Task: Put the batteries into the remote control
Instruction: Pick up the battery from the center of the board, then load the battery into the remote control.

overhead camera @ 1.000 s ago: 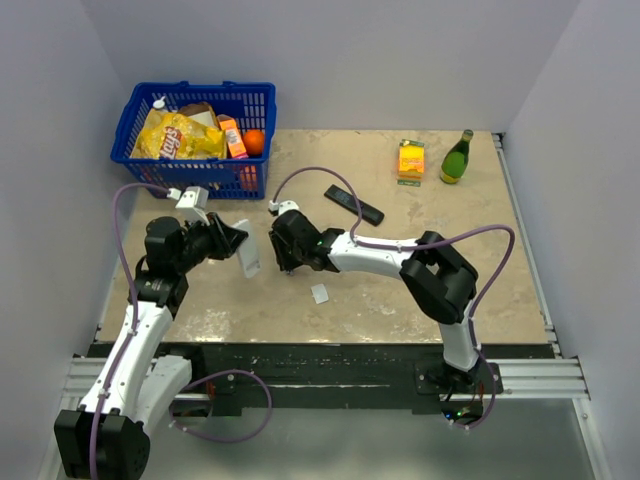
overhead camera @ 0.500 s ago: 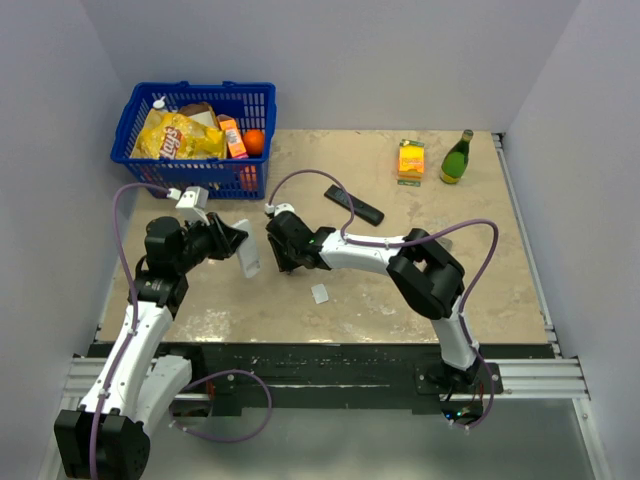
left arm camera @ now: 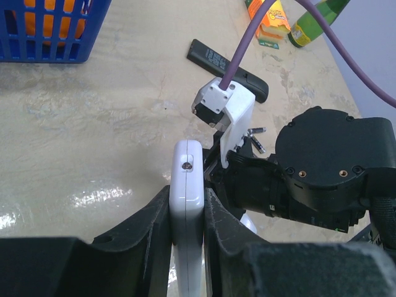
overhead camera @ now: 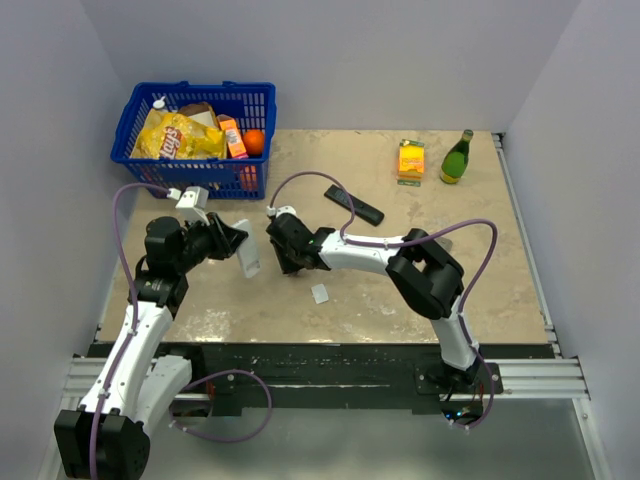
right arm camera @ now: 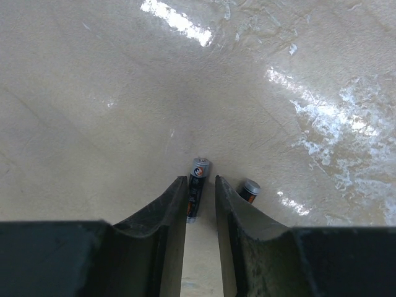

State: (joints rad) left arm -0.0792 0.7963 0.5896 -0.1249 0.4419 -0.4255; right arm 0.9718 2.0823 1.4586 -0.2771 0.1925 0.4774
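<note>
Table (overhead camera: 480,290): pale stone-look top; both arm bases sit at its near edge.
Small white piece (overhead camera: 319,293): lies flat on the table, nearer the bases than either gripper and apart from both.
Left gripper (left arm camera: 186,201): clenched on the white remote control (left arm camera: 187,167), one finger pressed to each long side.
White remote control, position: raised off the table at left of centre, seen edge-on from the left wrist, its free end pointing toward the table's near edge.
Right gripper (right arm camera: 200,180): lowered to the table just beside the white remote's free end; jaws narrowly parted and straddling one battery (right arm camera: 196,189).
Right gripper, grip: not clamped, since a strip of table shows between the battery and one finger.
Battery, position: lying on the table between the right fingertips, one silvery end pointing away from the wrist.
Second battery (right arm camera: 249,189): on the table just outside one right finger, near the first and not touching it.
Black remote (overhead camera: 353,204): flat on the table beyond the right gripper, set on a diagonal.
Orange box (overhead camera: 411,159): far right of the table, just beside a green bottle (overhead camera: 458,158) that stands upright.
Blue basket (overhead camera: 205,87): far left corner, holding a yellow chip bag (overhead camera: 178,135) and an orange (overhead camera: 254,141), among other items.
</note>
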